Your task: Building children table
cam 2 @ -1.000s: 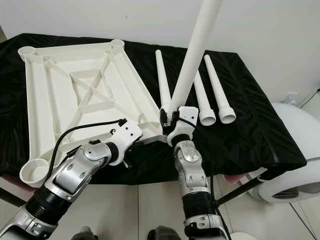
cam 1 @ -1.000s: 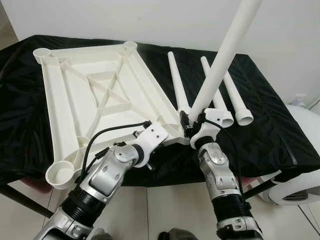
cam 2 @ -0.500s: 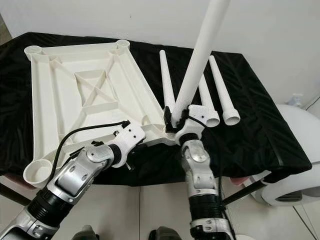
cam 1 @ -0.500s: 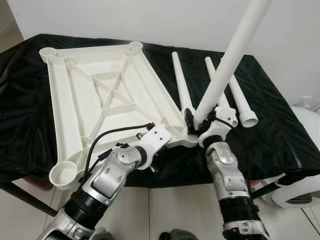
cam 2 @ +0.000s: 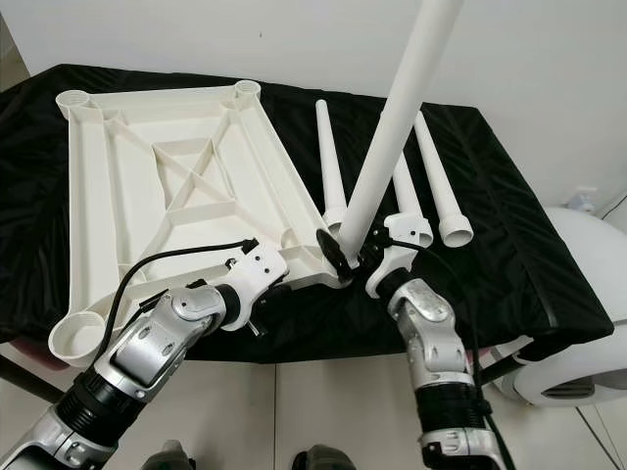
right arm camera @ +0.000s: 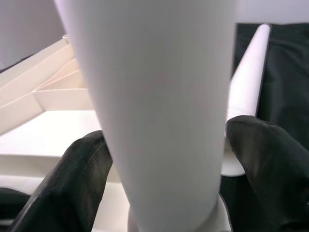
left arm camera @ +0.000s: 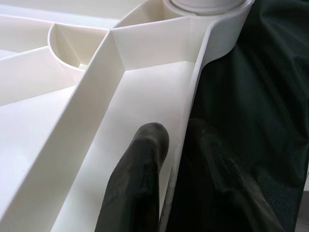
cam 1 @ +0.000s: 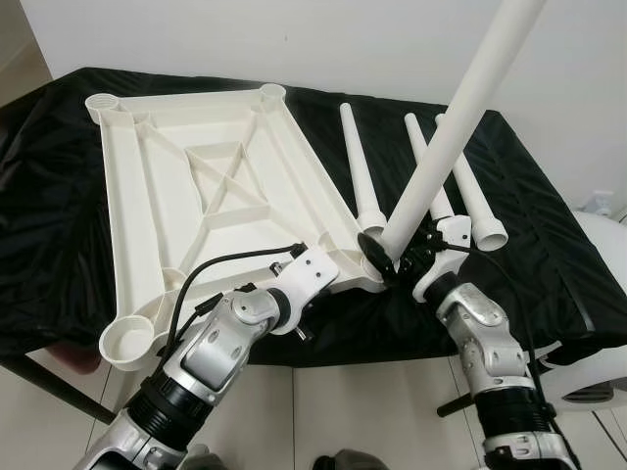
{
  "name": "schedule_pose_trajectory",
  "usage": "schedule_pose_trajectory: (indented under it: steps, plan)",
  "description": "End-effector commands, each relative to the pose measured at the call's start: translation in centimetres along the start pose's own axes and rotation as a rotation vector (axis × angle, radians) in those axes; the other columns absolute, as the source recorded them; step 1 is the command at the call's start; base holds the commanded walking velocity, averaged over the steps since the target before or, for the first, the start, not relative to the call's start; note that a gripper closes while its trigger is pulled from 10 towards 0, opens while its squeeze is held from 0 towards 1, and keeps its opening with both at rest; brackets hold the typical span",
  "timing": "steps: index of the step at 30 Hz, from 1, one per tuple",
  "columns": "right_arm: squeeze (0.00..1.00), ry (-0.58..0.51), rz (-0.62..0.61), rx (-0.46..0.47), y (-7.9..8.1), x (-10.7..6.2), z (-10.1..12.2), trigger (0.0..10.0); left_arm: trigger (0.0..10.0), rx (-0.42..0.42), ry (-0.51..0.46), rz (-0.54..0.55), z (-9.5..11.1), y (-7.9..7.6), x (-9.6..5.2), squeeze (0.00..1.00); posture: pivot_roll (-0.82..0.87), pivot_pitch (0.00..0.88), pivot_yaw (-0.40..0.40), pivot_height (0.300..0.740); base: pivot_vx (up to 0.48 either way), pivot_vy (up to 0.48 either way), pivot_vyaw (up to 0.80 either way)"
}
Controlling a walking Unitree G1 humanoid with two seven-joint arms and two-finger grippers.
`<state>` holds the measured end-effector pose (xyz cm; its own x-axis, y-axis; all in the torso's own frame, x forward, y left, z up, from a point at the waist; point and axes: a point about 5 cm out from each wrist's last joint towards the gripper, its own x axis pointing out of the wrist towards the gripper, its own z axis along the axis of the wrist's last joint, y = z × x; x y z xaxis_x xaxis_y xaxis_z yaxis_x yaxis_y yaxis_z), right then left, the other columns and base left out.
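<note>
A white plastic tabletop [cam 1: 122,225] lies upside down on the black-covered table. My left gripper [left arm camera: 176,169] is shut on its near rim, one finger [left arm camera: 142,169] inside the frame and the other outside against the cloth. A long white leg [cam 1: 451,137] stands in the near right corner socket [cam 1: 372,264] and leans up and to the right. My right gripper [cam 1: 397,257] is open around the leg's lower end, and its black fingers [right arm camera: 82,179] stand apart on either side of the tube.
Three loose white legs [cam 1: 358,166] lie side by side on the black cloth [cam 1: 549,255] right of the tabletop. An open corner socket [cam 1: 125,341] overhangs the table's near left edge. A white rounded appliance [cam 1: 588,362] stands on the floor at right.
My right forearm has swung out to the right and its gripper has let go of the leg at the corner socket. The camera shifted slightly. The left gripper still holds the rim.
</note>
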<state>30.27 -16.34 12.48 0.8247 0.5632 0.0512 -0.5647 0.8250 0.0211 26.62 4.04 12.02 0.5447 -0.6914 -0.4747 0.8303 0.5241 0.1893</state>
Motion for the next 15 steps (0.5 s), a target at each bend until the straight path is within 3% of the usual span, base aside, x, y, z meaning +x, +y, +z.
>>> schedule_pose_trajectory:
  steps: [1,14,15]
  plan:
    - [0.00,0.000,0.043,-0.013,-0.4,0.1,0.1,10.0,10.0,0.003,0.011,-0.099,-0.2,-1.4,0.6,0.00,-0.01,0.000,-0.083,0.740,0.000,0.000,0.00]
    - [0.00,0.029,0.142,-0.060,-2.6,1.5,0.4,10.0,10.0,0.002,0.011,-0.087,-0.1,-1.1,0.5,0.00,0.00,0.000,-0.088,0.740,0.000,0.000,0.00]
    - [0.00,0.029,0.145,-0.064,-2.8,1.6,0.5,9.6,10.0,0.001,0.010,-0.085,-0.1,-1.0,0.5,0.00,0.00,0.000,-0.088,0.740,0.000,0.000,0.00]
